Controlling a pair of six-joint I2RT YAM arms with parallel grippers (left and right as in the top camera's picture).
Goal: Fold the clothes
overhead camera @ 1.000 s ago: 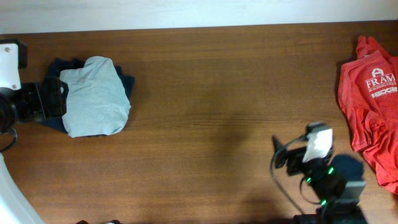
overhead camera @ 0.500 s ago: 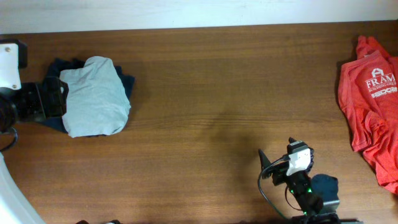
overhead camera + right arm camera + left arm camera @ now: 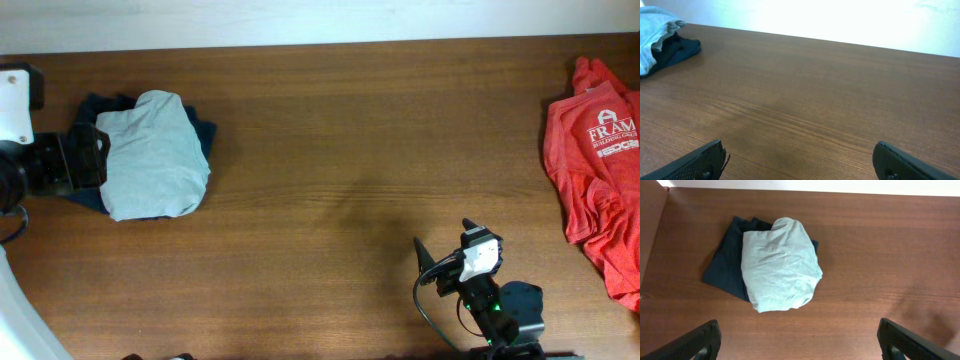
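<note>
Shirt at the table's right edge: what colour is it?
That T-shirt is red with white lettering; the overhead view shows it best.

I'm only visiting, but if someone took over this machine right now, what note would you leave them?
Left hand: open, empty, next to the two stacked shirts on the left.
Right hand: open, empty, over bare table.
Pale grey-blue shirt lies bundled on top of the navy shirt; red shirt lies spread and rumpled at the right edge.
Done: the two on the left look roughly folded.
Left: the red shirt.
</note>
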